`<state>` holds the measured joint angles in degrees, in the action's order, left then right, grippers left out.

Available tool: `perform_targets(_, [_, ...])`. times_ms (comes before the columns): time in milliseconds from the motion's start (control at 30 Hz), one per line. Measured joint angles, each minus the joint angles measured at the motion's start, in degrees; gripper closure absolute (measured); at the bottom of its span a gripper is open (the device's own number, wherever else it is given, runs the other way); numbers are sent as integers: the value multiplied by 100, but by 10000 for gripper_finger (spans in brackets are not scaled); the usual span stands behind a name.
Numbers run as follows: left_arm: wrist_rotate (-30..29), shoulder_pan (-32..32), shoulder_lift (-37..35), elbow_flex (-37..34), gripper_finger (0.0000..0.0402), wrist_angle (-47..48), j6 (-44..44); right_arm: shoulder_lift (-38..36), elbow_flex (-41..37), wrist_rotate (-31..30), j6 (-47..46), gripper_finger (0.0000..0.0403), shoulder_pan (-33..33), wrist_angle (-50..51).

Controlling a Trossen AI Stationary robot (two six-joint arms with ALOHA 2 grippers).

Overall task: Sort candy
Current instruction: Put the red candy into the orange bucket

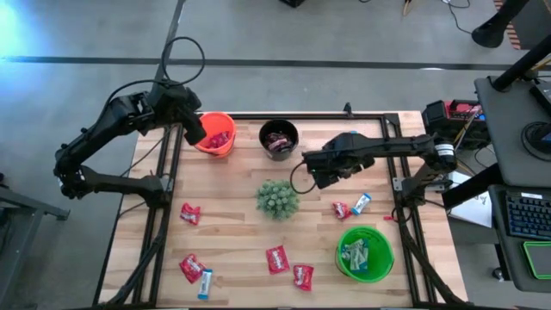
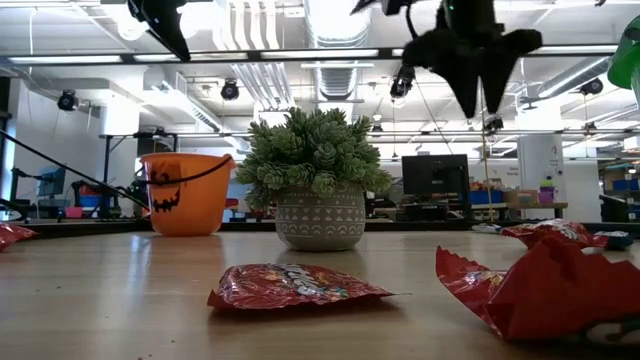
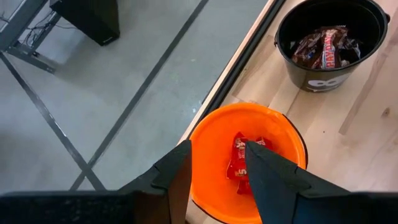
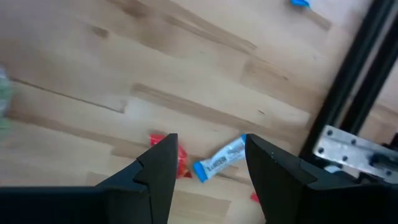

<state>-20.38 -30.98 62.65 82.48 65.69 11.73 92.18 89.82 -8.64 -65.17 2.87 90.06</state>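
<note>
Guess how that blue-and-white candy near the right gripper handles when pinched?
The blue-and-white candy is a thin flat wrapper lying flush on the table, so probably light and hard to get fingers under. The film looks glossy, likely slippery. The red candy close beside it may get nudged.

In the low view a red candy (image 2: 545, 290) is cut off by the right and bottom edges; another (image 2: 12, 235) is cut by the left edge. The black bucket cannot be seen there. In the right wrist view the plant (image 4: 4, 102) is a blurred green edge, and one red candy (image 4: 180, 163) lies partly hidden behind the right tool (image 4: 208, 162). In the left wrist view the black bucket (image 3: 298, 37) is cropped at the top.
</note>
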Motion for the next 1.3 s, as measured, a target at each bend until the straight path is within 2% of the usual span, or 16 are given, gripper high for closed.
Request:
perform_targets(200, [3,0,11,-2,271,0,-14,-96,-438,116,36,223,0,-21])
perform_targets(667, [4,0,11,0,271,63,-200,-96,-573,88,1666,223,13,-193])
perform_targets(867, [5,0,11,0,271,239,-682,-96,-573,-436,2426,223,13,-411])
perform_targets(1000, [4,0,9,0,271,382,-1064,-96,-573,-947,2540,223,13,-317])
perform_targets(1167, [4,0,8,0,271,589,-1341,-96,-763,-943,2558,223,8,-305])
perform_targets(1300, [2,0,4,0,271,837,-1446,-134,-1202,-870,2468,223,0,-360])
